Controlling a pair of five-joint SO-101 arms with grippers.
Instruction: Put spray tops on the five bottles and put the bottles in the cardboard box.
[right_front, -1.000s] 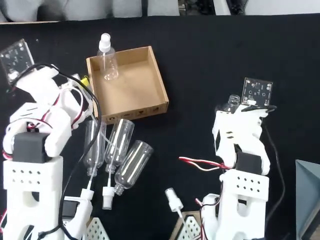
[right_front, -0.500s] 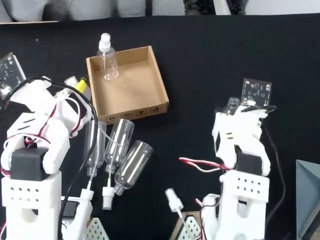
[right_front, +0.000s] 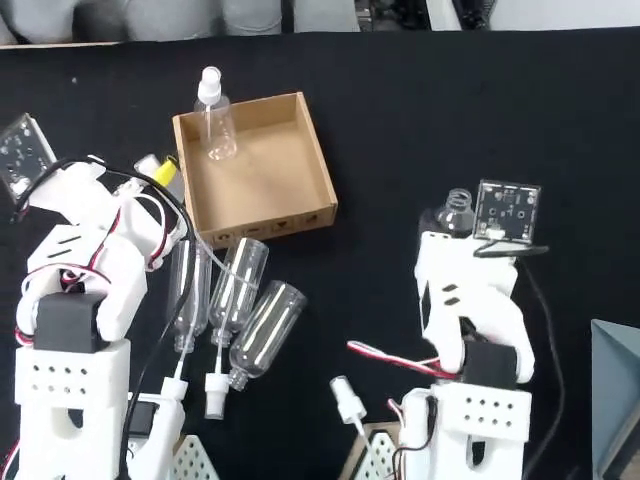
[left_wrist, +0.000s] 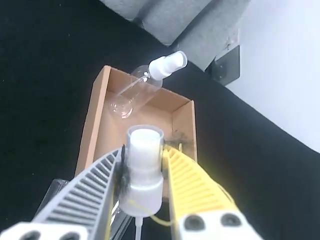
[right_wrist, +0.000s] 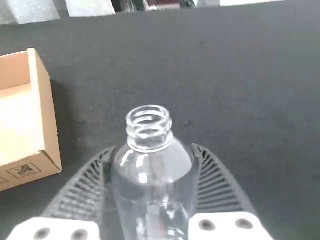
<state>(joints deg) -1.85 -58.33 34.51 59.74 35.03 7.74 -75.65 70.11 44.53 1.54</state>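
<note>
My left gripper is shut on a white spray top, held just off the cardboard box's near left corner; the gripper also shows from above. One capped bottle lies in the box against its far left corner, also seen as the capped bottle. My right gripper is shut on an uncapped clear bottle, neck pointing away from the arm; from above that bottle's neck sits right of the box. Three uncapped bottles lie below the box.
Three loose spray tops lie near the front edge between the arm bases. A grey object stands at the right edge. Black cloth stretches open to the right of the box and behind it.
The left arm has shifted a little with its spray top beside the box. The right arm has drawn back toward its base and slightly left, carrying the bottle with it.
</note>
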